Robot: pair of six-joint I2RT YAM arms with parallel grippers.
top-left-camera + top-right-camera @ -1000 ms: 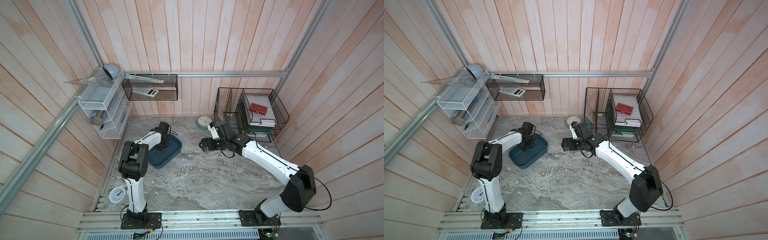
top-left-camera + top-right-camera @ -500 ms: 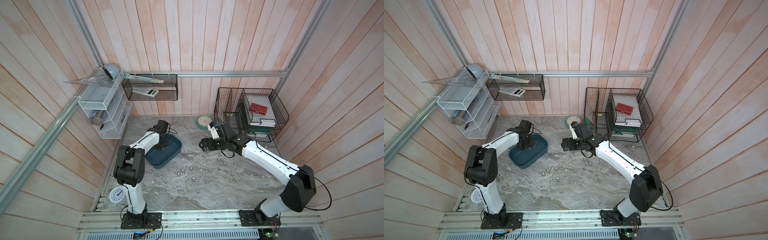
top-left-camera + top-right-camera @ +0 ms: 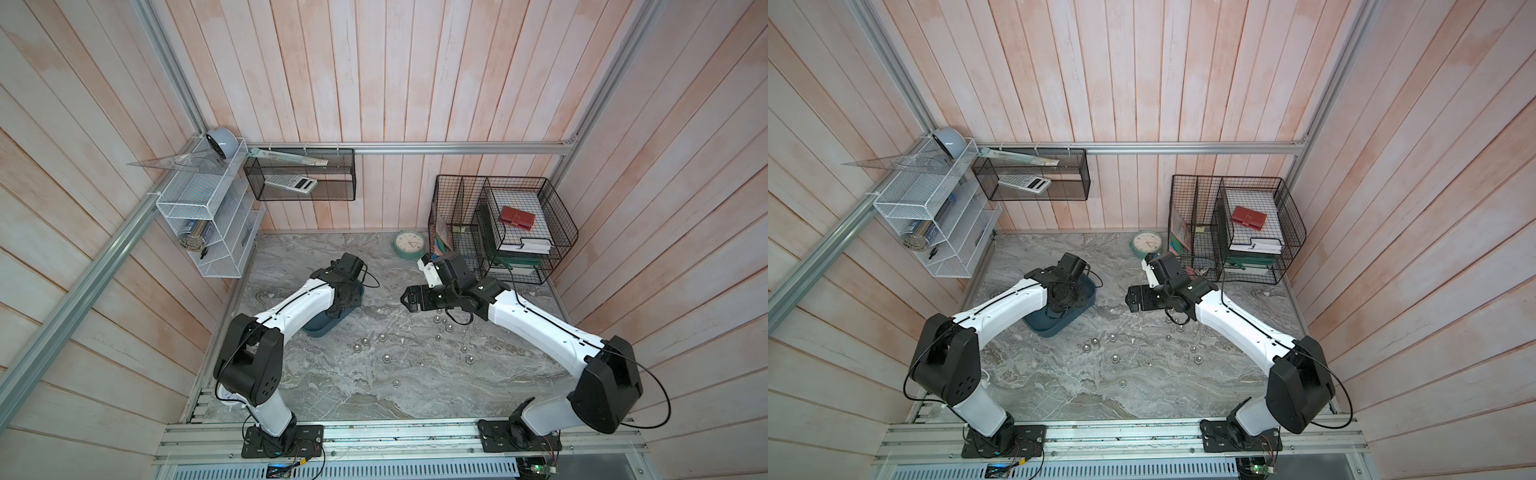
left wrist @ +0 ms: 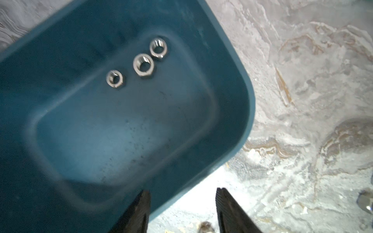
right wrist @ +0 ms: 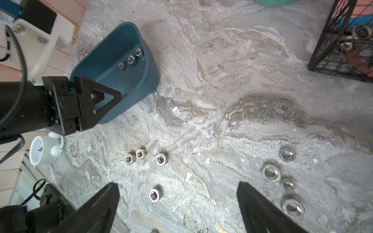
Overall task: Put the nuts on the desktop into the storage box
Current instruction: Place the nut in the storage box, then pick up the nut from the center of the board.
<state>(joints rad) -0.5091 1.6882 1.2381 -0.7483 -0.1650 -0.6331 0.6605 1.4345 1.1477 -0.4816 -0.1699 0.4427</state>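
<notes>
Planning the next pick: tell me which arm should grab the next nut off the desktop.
Left, probably. The right gripper hangs open above the loose nuts on the desktop, but the left gripper, open and empty, is already moving out over the storage box rim.

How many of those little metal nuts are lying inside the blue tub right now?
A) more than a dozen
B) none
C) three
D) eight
C: the left wrist view shows three nuts lying roughly in a line on the floor of the storage box, and the right wrist view shows the same three.
</notes>
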